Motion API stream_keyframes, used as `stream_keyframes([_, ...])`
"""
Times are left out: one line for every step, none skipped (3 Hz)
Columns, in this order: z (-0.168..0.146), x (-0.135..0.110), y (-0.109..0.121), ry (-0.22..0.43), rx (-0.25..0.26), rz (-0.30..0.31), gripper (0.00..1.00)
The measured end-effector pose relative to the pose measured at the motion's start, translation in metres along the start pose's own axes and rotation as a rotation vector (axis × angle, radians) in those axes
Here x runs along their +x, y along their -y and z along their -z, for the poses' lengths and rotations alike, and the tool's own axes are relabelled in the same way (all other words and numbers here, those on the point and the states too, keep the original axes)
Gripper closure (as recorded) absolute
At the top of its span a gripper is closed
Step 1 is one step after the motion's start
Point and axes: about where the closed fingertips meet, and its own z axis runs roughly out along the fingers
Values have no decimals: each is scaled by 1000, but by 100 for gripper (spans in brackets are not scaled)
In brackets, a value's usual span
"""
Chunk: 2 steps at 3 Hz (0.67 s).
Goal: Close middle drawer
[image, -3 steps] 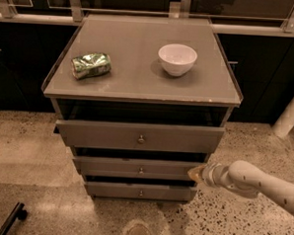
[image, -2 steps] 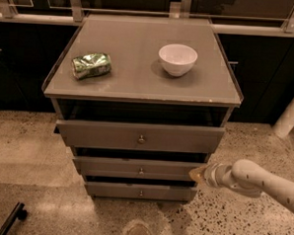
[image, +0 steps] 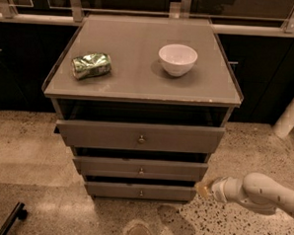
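Looking down on a grey-brown cabinet (image: 138, 87) at centre frame, three drawers stacked in its front.

Middle drawer (image: 110, 167) just below centre frame: flat low front, small round knob (image: 141, 171) in its middle, sandwiched between top drawer (image: 96, 134) and bottom drawer (image: 113, 189). Sticks out from the body, with a dark gap above its front edge, so not shut. Front level, not skewed.

Top drawer: tallest and widest front, also pulled out, with a deep dark opening behind it under the cabinet top. Bottom drawer: narrowest front, slightly out as well. Own small knob on each.

Gripper (image: 203, 190) at lower right, on the end of a white arm (image: 264, 195) running off the right edge of the frame. Tip pointing left, just beside the right end of the bottom drawer front and just under the lower right corner of the middle drawer front. Touching either or apart: cannot tell. Grip spread or pressed together: cannot tell. Nothing seen held.

On the cabinet top: crushed green can (image: 91, 65) lying on its side at upper left, white bowl (image: 177, 59) upright right of centre, well apart from the can.

Around the cabinet: speckled floor (image: 32, 148), dark bar (image: 12, 219) in the lower left corner, white post (image: 291, 114) at the right edge, metal rail (image: 33, 18) along the top.
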Motion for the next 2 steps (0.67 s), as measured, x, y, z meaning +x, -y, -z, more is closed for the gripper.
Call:
stream_keyframes([0, 0, 0, 0, 0, 0, 58])
stream_keyframes([0, 0, 0, 0, 0, 0, 35])
